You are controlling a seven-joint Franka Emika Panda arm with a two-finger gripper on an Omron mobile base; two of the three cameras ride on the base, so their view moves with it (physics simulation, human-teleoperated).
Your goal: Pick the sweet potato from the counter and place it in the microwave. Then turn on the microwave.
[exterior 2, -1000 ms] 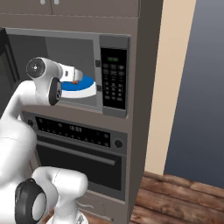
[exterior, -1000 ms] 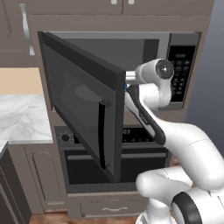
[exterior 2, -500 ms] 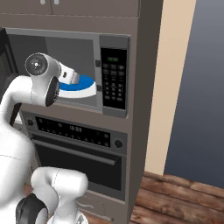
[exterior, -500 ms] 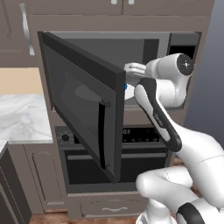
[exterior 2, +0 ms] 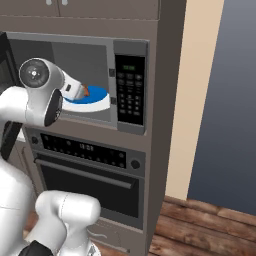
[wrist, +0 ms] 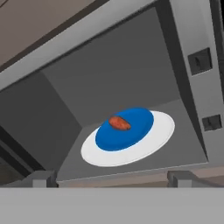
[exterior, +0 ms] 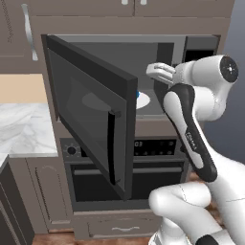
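The small oblong reddish-orange sweet potato (wrist: 119, 123) lies on the round blue plate (wrist: 131, 131) inside the grey-steel microwave (wrist: 131, 65). It is probably light, firm and smooth-skinned; grip across its narrow middle. The pincer (wrist: 111, 177) stands spread, empty.

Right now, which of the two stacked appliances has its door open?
The upper one, the microwave: its dark glass door hangs wide open, sweet potato inside on the blue plate. The oven below is shut.

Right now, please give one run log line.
sweet potato: on blue plate in microwave | door: open | gripper: open, empty
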